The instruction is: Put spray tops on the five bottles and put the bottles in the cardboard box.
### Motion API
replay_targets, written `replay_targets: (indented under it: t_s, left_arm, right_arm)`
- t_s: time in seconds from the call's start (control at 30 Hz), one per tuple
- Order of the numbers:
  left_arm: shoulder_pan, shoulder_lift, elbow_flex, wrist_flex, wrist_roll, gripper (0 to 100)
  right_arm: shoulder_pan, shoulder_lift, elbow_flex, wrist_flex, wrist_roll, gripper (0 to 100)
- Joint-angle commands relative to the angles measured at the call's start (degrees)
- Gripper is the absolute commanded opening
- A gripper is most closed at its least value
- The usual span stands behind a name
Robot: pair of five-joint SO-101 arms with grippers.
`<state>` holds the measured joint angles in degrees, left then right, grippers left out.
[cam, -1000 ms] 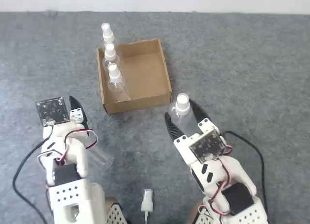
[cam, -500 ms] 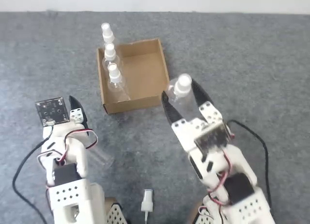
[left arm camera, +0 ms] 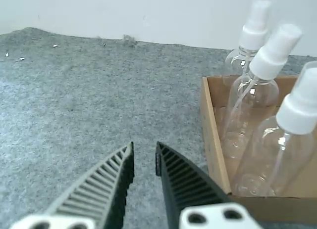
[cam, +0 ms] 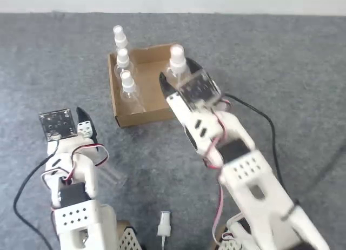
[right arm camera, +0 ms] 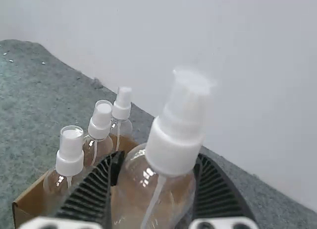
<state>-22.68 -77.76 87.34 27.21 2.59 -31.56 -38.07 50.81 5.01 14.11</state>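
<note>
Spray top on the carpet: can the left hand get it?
Probably, with a turn. The spray top lies uncovered on the carpet near the left arm's base, but the left hand points the other way.

No text, number, label or sign can be read anywhere. The brown cardboard box (cam: 151, 116) has plain walls. The clear plastic bottle with a white spray top (right arm camera: 148, 189) above the box has bare sides, as do the three like bottles (left arm camera: 247, 105) at the box. Any marks on the small square circuit board (cam: 57, 125), well apart from the box, are too small to tell.
</note>
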Motion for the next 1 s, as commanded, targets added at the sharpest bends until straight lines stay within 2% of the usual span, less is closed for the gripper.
replay_targets:
  t_s: [0.0,0.23,0.43,0.97]
  left_arm:
    - [-1.1,-0.3,-0.7,-2.0,-0.4,7]
    - [-1.1,-0.3,-0.7,-2.0,-0.4,7]
    - [-1.1,-0.3,-0.7,-2.0,-0.4,7]
    - [-1.1,-0.3,-0.3,-2.0,-0.5,7]
  right_arm:
    - [2.0,11.6,-10.5,-4.9,-0.3,4.2]
    - [5.1,31.2,-23.1,-10.7,-0.4,4.0]
    - [5.3,44.4,-33.1,-11.3,-0.4,3.9]
    - [5.4,65.1,-48.6,-18.4,-0.4,3.9]
